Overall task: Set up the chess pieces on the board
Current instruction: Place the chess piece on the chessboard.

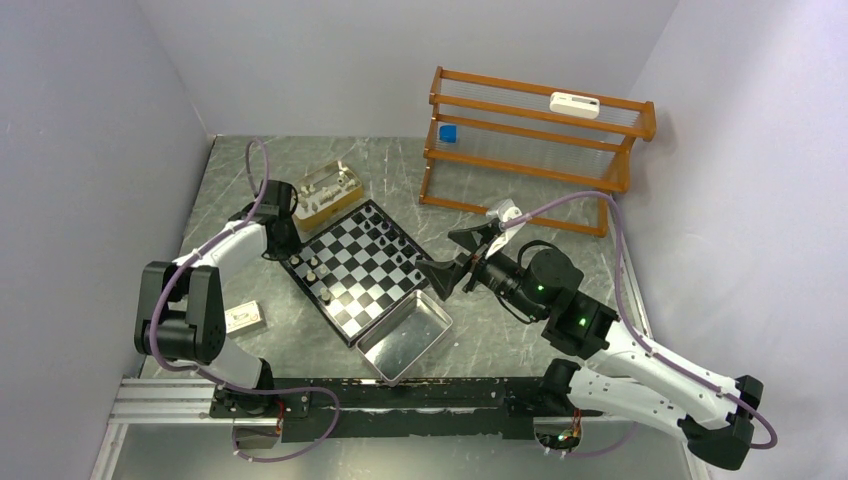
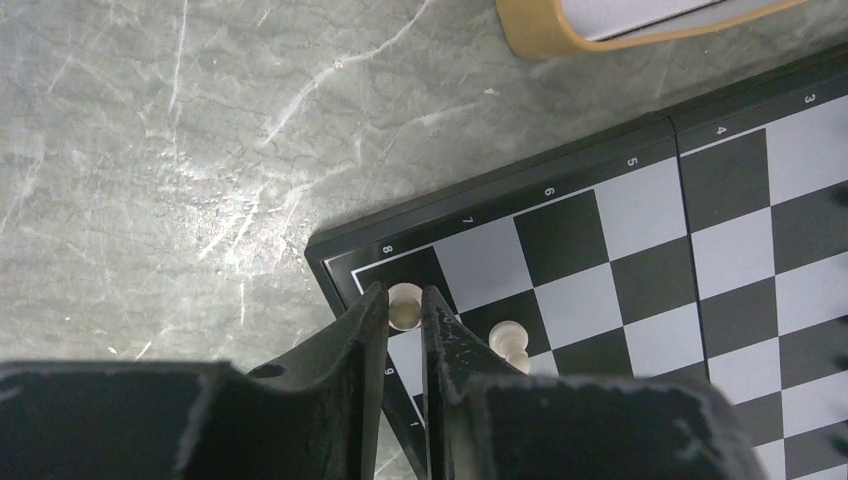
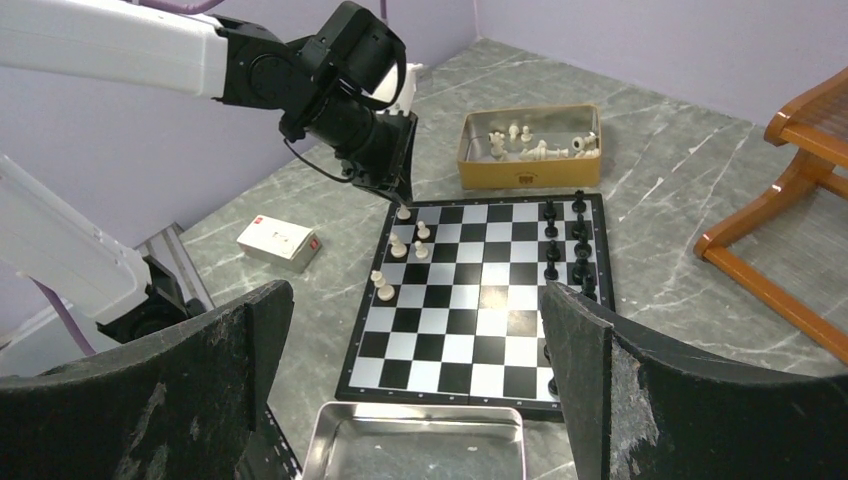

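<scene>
Left gripper (image 2: 405, 298) is being held low over the board (image 2: 640, 250), at the corner by the 8 mark, close to the box (image 1: 328, 190). Its fingers (image 2: 350, 345) are being held narrow, one on each side of a white piece (image 2: 405, 308) standing at that corner square. Whether it is actually being clamped or only flanked cannot be told. A second white piece (image 2: 508, 340) is being shown just beside it, one square in and clear of the fingers.

Right gripper (image 1: 450, 258) is being held above the table (image 1: 480, 330) off the opposite side of the board, just past the tray (image 1: 405, 335). Its fingers are being held wide, and nothing is being carried between them.

On the board, a few white pieces (image 3: 397, 246) are being shown along the left-arm edge, and black pieces (image 3: 578, 232) in two files along the opposite edge. The middle squares are bare. More white pieces are being shown lying loose in the box. The tray is being shown touching the board's near edge.
</scene>
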`<state>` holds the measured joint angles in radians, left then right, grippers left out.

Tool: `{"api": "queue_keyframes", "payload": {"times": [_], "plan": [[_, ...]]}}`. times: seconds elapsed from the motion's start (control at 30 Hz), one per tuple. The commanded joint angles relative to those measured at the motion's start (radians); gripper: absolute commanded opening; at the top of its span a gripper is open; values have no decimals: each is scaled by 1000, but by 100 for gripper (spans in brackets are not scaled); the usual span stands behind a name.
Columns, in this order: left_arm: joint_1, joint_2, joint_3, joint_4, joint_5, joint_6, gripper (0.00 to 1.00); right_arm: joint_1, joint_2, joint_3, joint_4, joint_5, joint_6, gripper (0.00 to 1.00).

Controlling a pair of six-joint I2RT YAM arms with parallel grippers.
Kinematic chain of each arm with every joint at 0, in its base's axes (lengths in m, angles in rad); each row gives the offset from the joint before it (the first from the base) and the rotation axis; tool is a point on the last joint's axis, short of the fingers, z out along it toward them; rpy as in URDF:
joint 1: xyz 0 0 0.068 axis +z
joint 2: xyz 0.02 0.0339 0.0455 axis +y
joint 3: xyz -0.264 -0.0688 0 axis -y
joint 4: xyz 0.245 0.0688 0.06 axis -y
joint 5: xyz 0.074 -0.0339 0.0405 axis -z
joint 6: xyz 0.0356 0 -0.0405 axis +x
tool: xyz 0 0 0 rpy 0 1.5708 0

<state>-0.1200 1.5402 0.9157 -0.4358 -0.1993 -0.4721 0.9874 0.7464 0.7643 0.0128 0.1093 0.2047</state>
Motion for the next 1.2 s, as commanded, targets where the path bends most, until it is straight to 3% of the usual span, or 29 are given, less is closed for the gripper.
{"api": "queue_keyframes", "payload": {"times": [0.0,0.4,1.17], "plan": [[3,-32,-15,-2,-11,-5,23,-2,-5,-7,3,8,5,100],[2,-34,-19,6,1,-8,29,-1,-12,-2,-8,20,20,100],[2,0,16,9,11,2,18,-2,14,3,-8,16,18,100]]}}
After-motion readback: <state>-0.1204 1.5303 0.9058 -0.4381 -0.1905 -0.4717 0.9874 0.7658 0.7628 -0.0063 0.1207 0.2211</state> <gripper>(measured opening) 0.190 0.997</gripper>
